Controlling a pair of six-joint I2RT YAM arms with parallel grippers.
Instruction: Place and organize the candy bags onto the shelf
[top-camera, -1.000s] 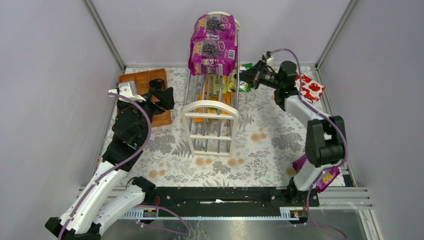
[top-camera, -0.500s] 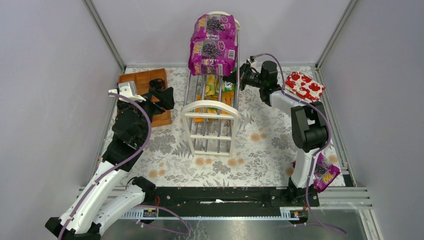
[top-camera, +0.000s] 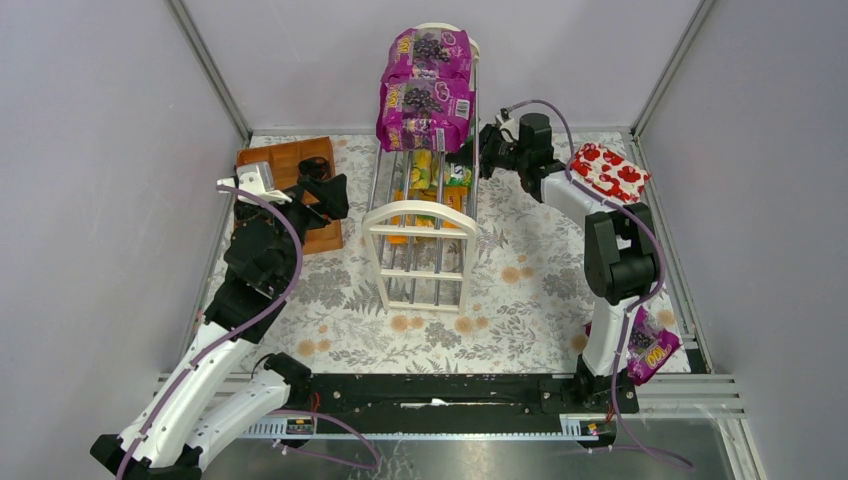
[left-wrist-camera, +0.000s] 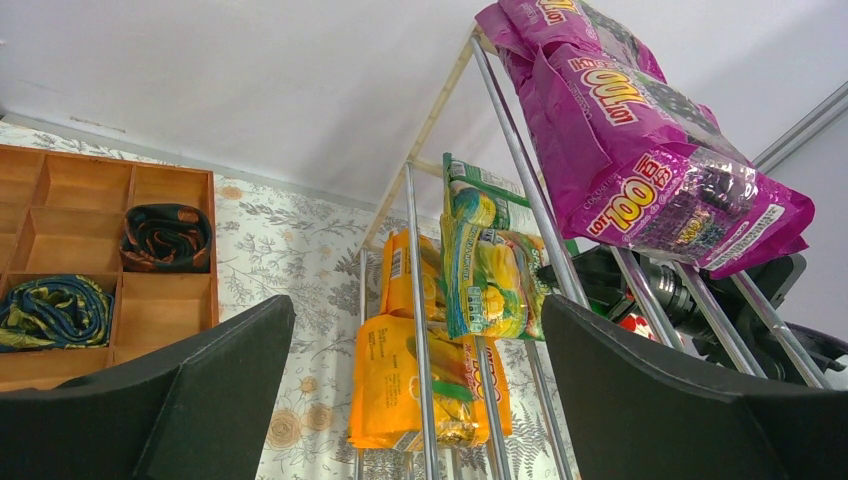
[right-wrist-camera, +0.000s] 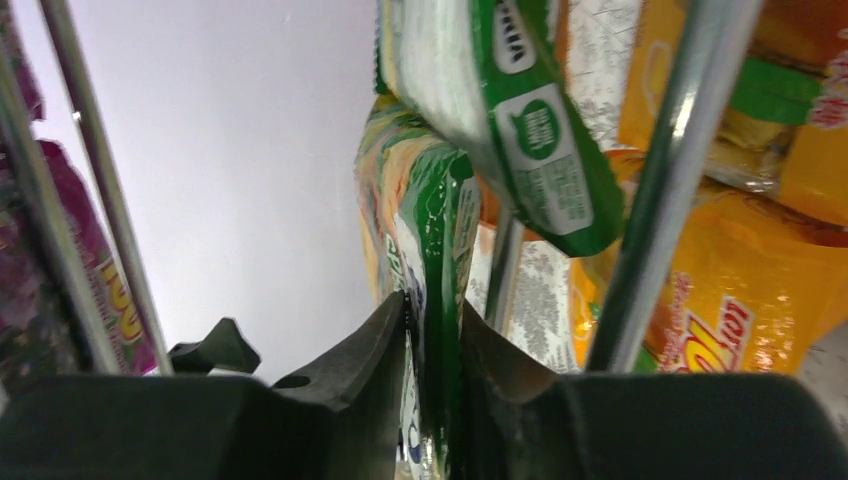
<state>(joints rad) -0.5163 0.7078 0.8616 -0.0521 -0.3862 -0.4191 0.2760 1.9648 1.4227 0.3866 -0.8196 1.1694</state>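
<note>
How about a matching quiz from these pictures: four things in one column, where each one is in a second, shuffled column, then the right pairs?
Things
1. purple grape bags
2. green bag
3. red packet
4. wooden tray

Places
a. far left of the table
b. between the jaws of the right gripper
c. on the top tier of the shelf
d. on the table's far right side

Pairs: 1-c, 2-b, 3-d, 4-a
</note>
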